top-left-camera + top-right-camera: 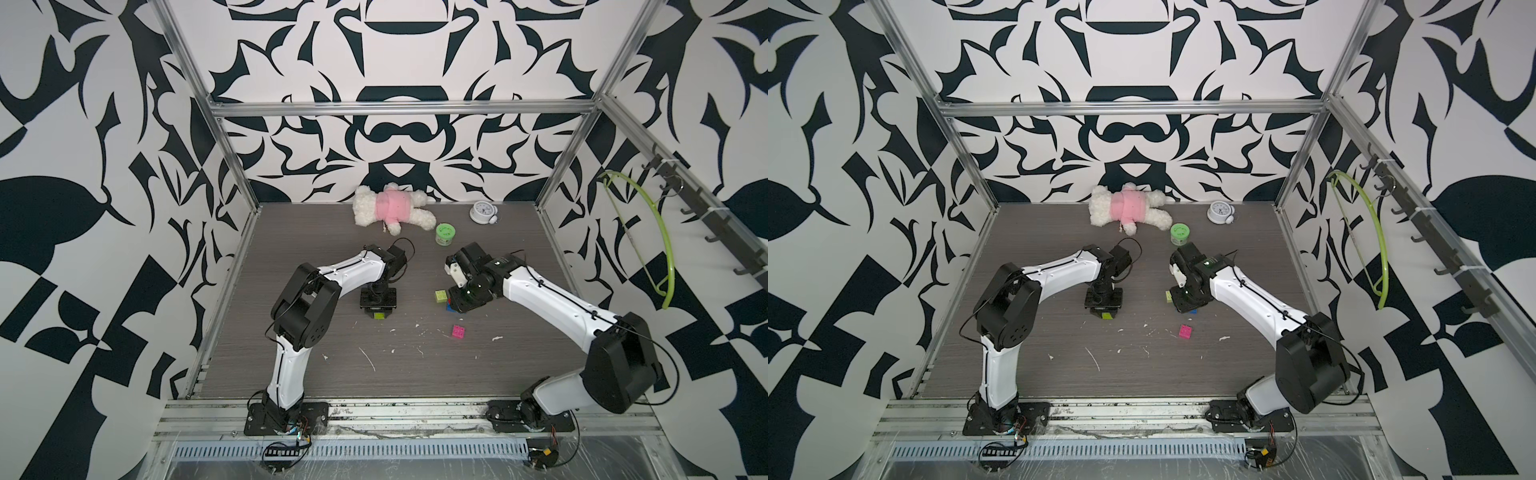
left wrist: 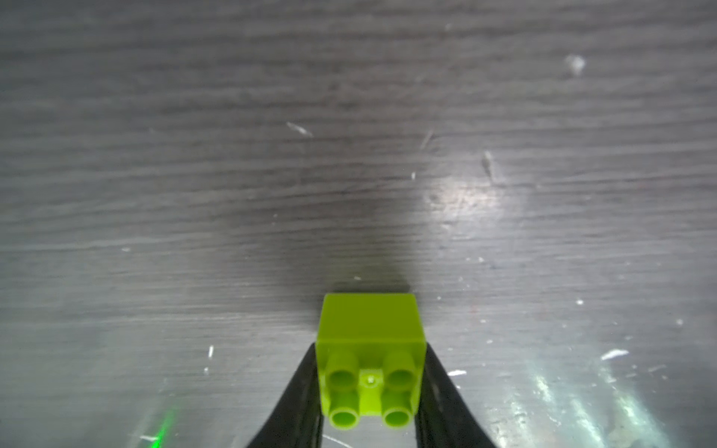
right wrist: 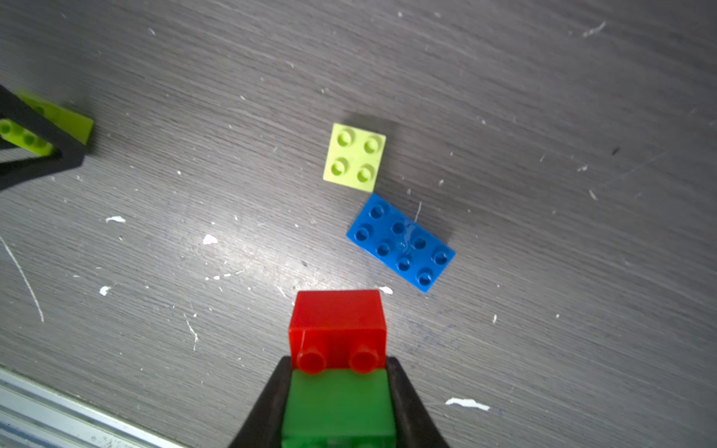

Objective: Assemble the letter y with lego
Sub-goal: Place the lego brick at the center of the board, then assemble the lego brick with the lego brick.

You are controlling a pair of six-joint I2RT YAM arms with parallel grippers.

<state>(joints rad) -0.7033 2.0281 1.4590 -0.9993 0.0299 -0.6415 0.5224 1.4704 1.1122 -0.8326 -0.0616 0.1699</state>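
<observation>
My left gripper (image 2: 370, 349) is shut on a yellow-green square lego brick (image 2: 368, 333), studs toward the camera, low over the table; the brick also peeks out in both top views (image 1: 379, 316) (image 1: 1108, 316). My right gripper (image 3: 338, 362) is shut on a green brick (image 3: 337, 403) with a red brick (image 3: 337, 322) joined to it. Just beyond them on the table lie a second yellow-green square (image 3: 355, 157) (image 1: 441, 296) and a longer blue brick (image 3: 401, 242), corners almost touching. A pink brick (image 1: 458, 331) (image 1: 1185, 331) lies apart, nearer the front. The letter y is not in view.
A white plush toy in pink (image 1: 390, 206), a green round jar (image 1: 445, 235) and a small alarm clock (image 1: 482, 212) sit along the back of the table. A green hanger (image 1: 660, 249) hangs on the right wall. White flecks dot the tabletop (image 1: 291, 249).
</observation>
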